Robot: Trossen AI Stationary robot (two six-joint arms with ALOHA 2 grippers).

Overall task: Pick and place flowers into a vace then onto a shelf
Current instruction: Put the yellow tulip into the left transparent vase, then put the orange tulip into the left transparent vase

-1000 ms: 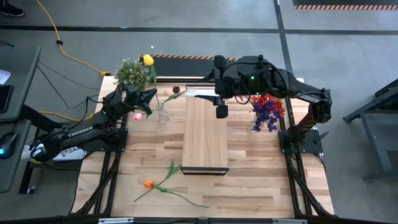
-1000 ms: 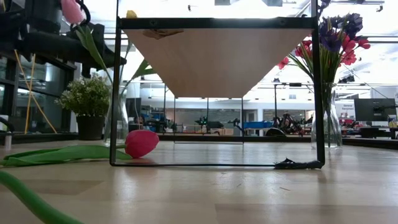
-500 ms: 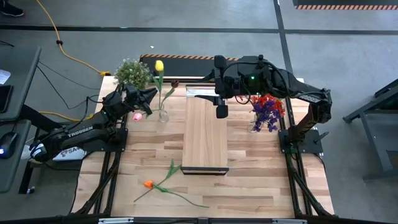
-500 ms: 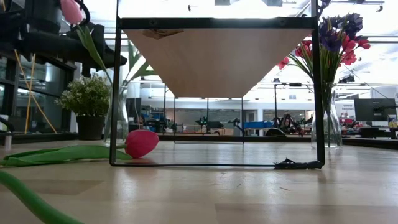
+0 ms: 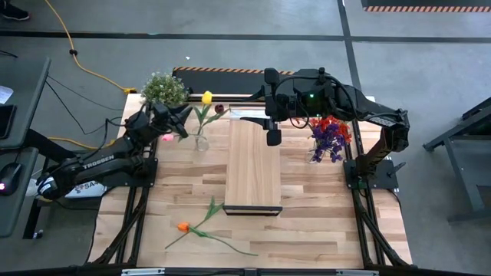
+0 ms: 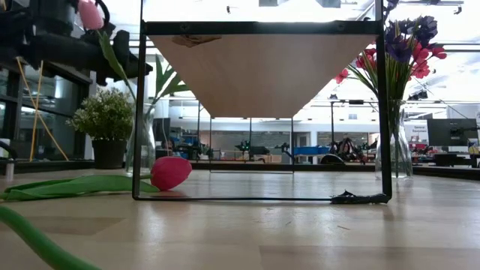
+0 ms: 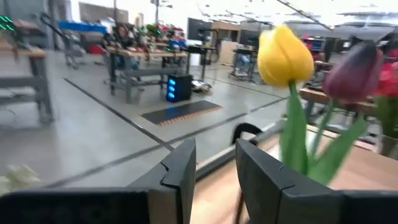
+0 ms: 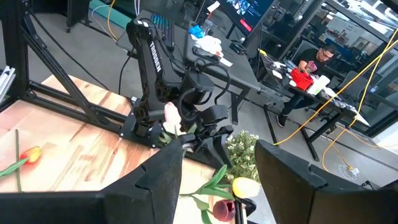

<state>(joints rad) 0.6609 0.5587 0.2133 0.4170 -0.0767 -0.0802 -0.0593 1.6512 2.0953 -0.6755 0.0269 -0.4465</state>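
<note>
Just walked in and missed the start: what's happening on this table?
The left gripper, jaws apart, sits beside a clear vase holding a yellow flower and a maroon one. The right gripper waits, open, over the shelf. An orange flower lies on the table.
</note>
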